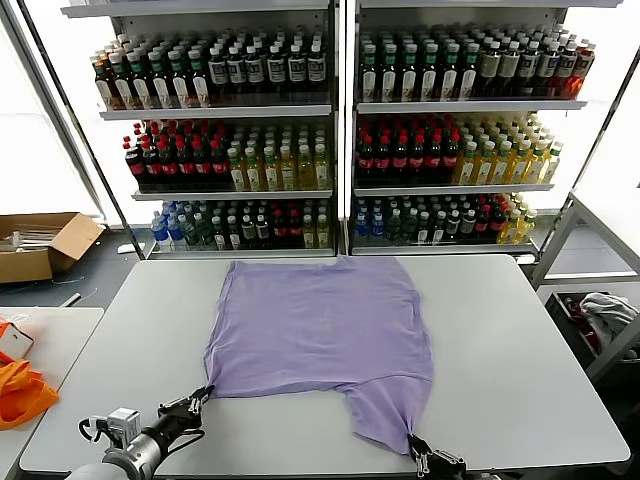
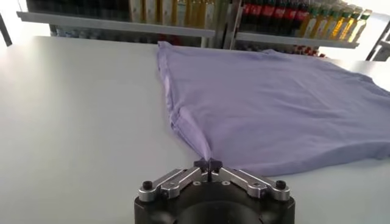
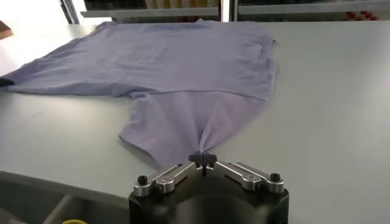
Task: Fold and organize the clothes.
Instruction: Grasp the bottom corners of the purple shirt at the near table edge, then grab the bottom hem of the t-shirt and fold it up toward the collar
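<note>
**A:** Status on the grippers?

**B:** My left gripper (image 2: 208, 164) is at the near edge of the table (image 1: 520, 340), toward the near-left corner, fingers pinched together on the near-left corner of the lavender T-shirt (image 1: 320, 335). My right gripper (image 3: 203, 159) is at the near edge right of centre, fingers closed on the tip of the sleeve that trails toward me.

**A:** Shirt position?

**B:** Spread flat across the middle of the table, far hem close to the far edge, one sleeve hanging toward the near edge.

**A:** What differs between views?

**B:** Head view shows the whole layout plus bottle shelves (image 1: 335, 130) beyond the far edge, a cardboard box (image 1: 40, 245) and orange fabric (image 1: 22, 390) off to the left. Wrist views show the actual pinch: fabric gathered into a point at each set of fingertips. Head view barely catches my right gripper at the frame edge.

**A:** Any readable text?

**B:** None. Bottle labels are too small; probably soft drinks, can't confirm brands. No print visible on the shirt's upper face.
</note>
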`<state>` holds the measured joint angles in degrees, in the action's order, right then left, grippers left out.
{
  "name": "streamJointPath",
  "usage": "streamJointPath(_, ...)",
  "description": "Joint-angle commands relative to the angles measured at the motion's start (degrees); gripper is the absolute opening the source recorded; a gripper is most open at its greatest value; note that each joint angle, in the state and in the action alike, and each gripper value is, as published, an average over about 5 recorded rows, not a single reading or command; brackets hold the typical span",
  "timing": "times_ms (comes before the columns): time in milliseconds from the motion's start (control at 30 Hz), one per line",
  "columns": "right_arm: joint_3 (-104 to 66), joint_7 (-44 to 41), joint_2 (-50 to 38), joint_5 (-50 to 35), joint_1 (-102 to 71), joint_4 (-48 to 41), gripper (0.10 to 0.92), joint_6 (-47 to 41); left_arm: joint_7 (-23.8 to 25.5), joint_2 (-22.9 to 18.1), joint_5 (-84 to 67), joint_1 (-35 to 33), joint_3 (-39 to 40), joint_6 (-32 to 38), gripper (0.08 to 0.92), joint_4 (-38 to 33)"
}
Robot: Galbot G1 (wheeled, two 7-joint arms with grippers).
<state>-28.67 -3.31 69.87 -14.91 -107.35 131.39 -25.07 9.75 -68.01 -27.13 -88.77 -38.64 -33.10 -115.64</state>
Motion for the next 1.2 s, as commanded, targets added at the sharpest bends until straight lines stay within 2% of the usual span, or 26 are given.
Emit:
streamJointPath(33, -0.3, -0.5, -0.3, -0.2, -1.7, 0.5, 0.107, 2.4, -0.3, -1.6, -0.1, -2.4, -1.1, 0.1, 0.084, -3.7)
streamJointPath(367, -3.7, -0.5, -4.1, -1.3, -12.3, 4.8, 0.107, 6.0, -0.5, -3.7, 1.6, -11.8, -5.3, 0.0, 0.084, -11.2)
streamJointPath(633, -4.3, -0.2, -5.8, -4.9, -13.1, 5.5, 0.107, 8.7, -0.3, -5.3, 3.7, -14.7, -6.2, 0.0, 0.084, -14.4)
streamJointPath(833, -2.6, 1.5, -4.1, -9.7, -7.3, 3.9, 0.107, 11.1, -0.3, -5.3, 3.2, -10.4, -5.8, 0.0, 0.084, -13.5)
streamJointPath(1200, 1.5, 5.1, -2.2, -20.6, 14.7, -3.8, 0.107, 11.8, -0.7, -1.9, -0.9, 4.8, -3.6, 0.0, 0.084, -6.1)
